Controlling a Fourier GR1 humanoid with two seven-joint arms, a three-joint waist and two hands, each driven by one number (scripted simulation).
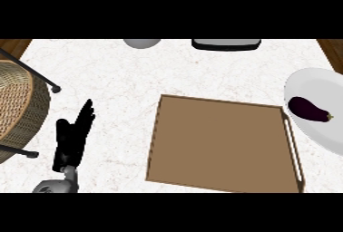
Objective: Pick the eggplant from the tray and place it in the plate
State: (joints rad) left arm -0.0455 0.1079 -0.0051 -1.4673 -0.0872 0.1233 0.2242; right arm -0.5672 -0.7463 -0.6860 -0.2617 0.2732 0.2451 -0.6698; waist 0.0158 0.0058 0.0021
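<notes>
Eggplant [308,109] lies in the white plate [312,81] at the tabletop's right edge, off the brown tray [221,140], so placement looks done; left robot hand [72,136] rests near the left edge, fingers straight, close together, holding nothing; right robot hand unseen.

White marbled counter [120,77], wicker basket [17,106] at its left edge, brown wood [13,45] past far corners

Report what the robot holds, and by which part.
Nothing is held: the left hand is open and empty, the eggplant lies on the plate, no right hand shows.
</notes>
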